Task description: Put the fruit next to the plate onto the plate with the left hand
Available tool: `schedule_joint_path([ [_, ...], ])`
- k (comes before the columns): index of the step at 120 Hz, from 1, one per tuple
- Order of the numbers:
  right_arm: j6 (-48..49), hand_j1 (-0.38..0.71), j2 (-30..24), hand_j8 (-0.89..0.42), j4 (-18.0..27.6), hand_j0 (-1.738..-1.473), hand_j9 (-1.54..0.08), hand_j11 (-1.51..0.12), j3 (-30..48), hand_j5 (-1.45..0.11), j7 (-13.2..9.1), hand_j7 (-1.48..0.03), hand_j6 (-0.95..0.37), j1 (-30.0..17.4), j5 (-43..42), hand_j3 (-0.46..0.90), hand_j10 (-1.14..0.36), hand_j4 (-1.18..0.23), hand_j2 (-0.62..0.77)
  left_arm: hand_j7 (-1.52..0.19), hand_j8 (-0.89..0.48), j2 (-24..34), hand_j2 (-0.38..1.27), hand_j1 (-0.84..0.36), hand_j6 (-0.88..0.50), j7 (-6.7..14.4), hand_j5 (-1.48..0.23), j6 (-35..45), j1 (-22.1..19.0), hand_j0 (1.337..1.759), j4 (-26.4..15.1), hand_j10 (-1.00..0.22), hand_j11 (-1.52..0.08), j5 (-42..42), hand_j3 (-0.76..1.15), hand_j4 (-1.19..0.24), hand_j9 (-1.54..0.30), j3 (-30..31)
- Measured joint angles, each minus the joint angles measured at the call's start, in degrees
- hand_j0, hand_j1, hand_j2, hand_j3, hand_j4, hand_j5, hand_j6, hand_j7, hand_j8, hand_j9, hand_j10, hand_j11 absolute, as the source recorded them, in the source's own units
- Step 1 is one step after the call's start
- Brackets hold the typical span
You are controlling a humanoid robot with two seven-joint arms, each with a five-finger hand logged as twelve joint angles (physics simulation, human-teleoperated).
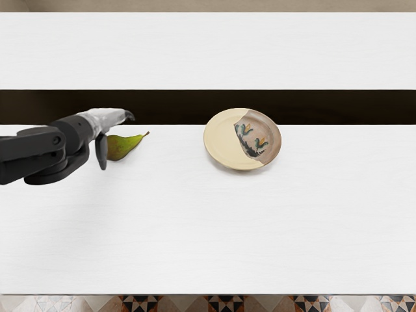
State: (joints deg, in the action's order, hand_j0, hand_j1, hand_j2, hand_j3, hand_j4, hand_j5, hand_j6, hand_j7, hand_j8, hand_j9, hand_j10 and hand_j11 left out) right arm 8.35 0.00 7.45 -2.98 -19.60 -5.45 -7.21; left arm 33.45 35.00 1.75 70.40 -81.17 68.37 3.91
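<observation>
Currently on the white surface (208, 227), itemised from the head view:

1. Pear (125, 146): one, green shading to brown, lying on its side near the left end of the surface. Its stem points up and to the right. It sits well to the left of the plate, apart from it, not on it.

2. Plate (224, 140): one, round and cream-coloured. The right part is brown and carries a small painted motif in dark green and yellow. It stands flat near the far edge of the surface, right of centre, and nothing lies on it.

3. Left hand (104, 127): on a dark arm entering from the left edge. The pale fingers (120, 117) stretch out to the right above the pear's blunt end. The dark thumb (101, 153) hangs down just left of the fruit. The hand is spread wide and has hold of nothing. Whether it touches the pear cannot be told.

4. Second white surface (208, 52): beyond a dark gap, across the upper picture.

5. Patterned floor tiles (227, 304): a strip along the bottom edge.
</observation>
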Motion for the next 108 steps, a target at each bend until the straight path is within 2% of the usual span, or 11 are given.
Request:
schedule_joint_path([
  [29,0.00,-0.35,0.00,0.00,0.01,-1.658,0.00,0.00,0.00,0.00,0.00,0.00,0.00,0.00,0.00,0.00,0.00,0.00,0.00,-0.23,-0.18,0.09,0.04,0.14,-0.18,0.00,-0.23,0.49,-0.09,1.658,0.20,-0.18,-0.22,0.16,0.00,-0.18,-0.22,0.94],
  [54,0.00,-0.35,0.00,0.00,0.02,-1.658,0.00,0.00,0.00,0.00,0.00,0.00,0.00,0.00,-0.01,0.00,0.00,0.00,0.00,-0.23,-0.18,-1.78,0.04,0.14,-0.18,0.00,-0.23,2.21,-0.09,1.658,2.18,-0.18,-0.23,0.75,0.00,-0.18,-0.23,2.99],
  [108,0.00,-0.35,0.00,0.00,-0.02,-1.658,0.00,0.00,0.00,0.00,0.00,0.00,0.00,0.00,0.00,0.00,0.00,0.00,0.00,-0.30,-0.23,-3.83,0.05,0.08,-0.23,0.00,-0.30,2.47,0.09,1.658,3.25,-0.23,-0.30,0.72,0.00,-0.23,-0.30,3.30],
])
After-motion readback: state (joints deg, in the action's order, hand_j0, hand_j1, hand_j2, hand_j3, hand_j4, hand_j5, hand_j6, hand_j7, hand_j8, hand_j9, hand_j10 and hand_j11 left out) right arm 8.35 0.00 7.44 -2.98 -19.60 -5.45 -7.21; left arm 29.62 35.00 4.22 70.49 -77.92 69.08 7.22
